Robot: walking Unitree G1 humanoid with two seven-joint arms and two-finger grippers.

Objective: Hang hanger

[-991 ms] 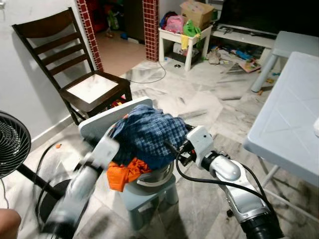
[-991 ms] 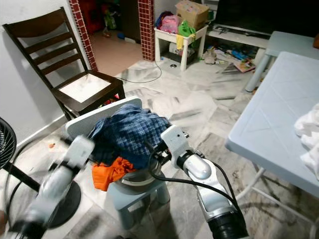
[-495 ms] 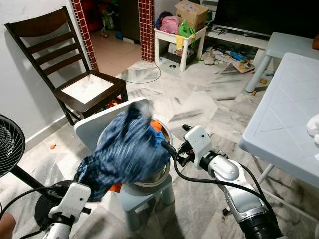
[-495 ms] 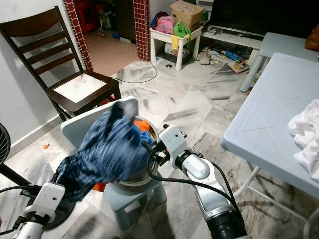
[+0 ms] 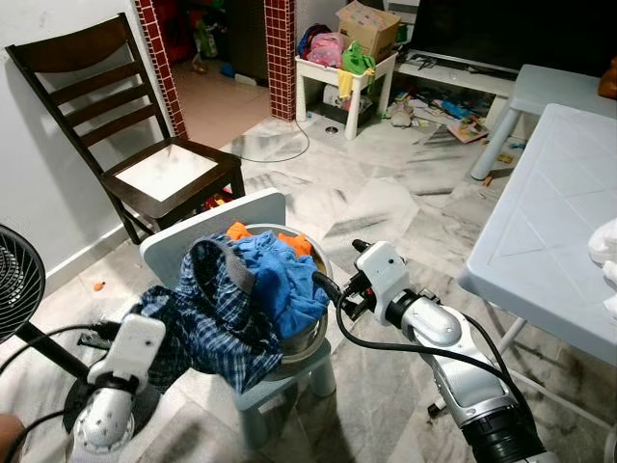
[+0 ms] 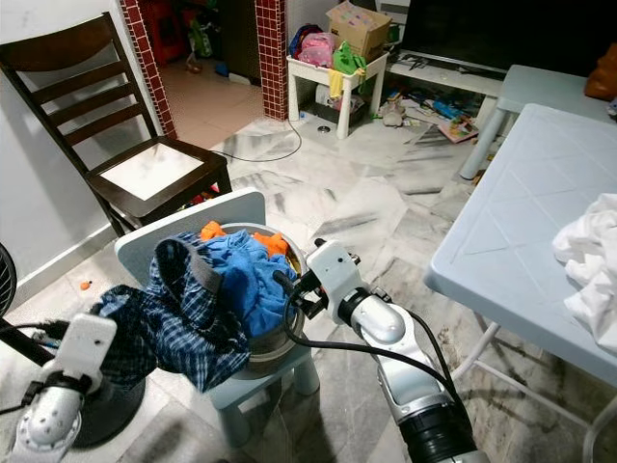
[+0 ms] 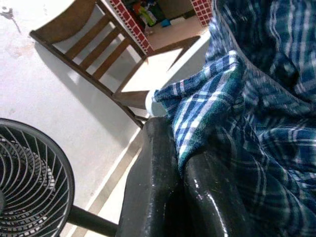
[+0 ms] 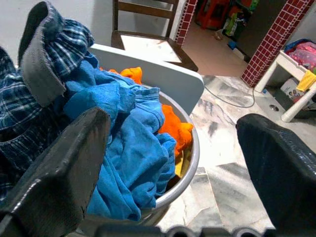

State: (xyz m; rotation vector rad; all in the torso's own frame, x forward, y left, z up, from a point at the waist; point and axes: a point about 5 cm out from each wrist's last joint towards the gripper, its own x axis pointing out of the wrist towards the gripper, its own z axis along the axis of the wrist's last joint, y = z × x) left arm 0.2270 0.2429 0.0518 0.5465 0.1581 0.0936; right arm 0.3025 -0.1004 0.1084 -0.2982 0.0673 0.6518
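A blue plaid shirt (image 5: 217, 318) hangs out over the front left of a metal basin (image 5: 310, 333) that stands on a small pale stool (image 5: 198, 231). My left gripper (image 7: 180, 148) is shut on a fold of this shirt, low at the stool's left. Inside the basin lie a blue garment (image 5: 280, 275) and an orange one (image 5: 238, 231). My right gripper (image 5: 337, 265) stands open beside the basin's right rim, its fingers (image 8: 59, 163) spread wide and touching nothing.
A dark wooden chair (image 5: 145, 145) stands against the wall at the back left. A black fan (image 5: 19, 280) is at the left edge. A pale blue table (image 5: 549, 222) with white cloth (image 6: 588, 260) is on the right. A cluttered white side table (image 5: 352, 77) stands far back.
My left gripper has pulled the plaid shirt off the top of the pile, down toward the front left, which uncovered the blue and orange clothes. The right arm has hardly moved.
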